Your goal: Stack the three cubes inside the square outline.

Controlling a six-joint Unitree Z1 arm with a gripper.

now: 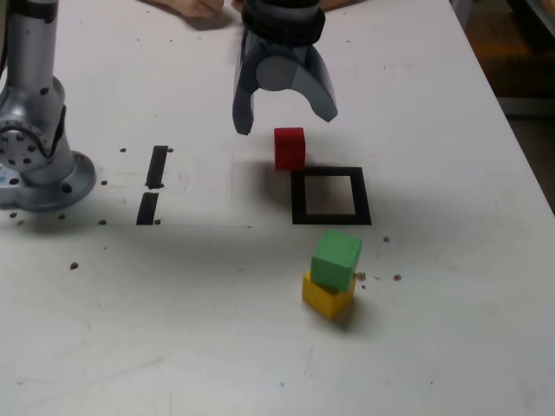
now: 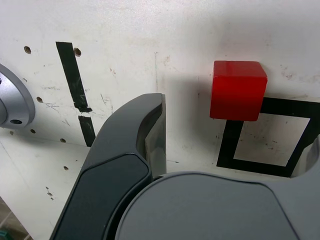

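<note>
Red and solid, one cube (image 1: 290,149) sits at the upper-left corner of the black-taped square outline (image 1: 298,198) in the exterior view, below the pincer (image 1: 285,121), whose jaws are spread wide with nothing between their tips. Nearer that view's bottom, the green cube (image 1: 336,259) rests tilted on the yellow cube (image 1: 327,295), both outside the outline on the white worktop (image 1: 173,321).

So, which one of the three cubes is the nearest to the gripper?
The red cube, at the square outline's corner, just below the open gripper in the exterior view; green and yellow are stacked farther away.
</note>
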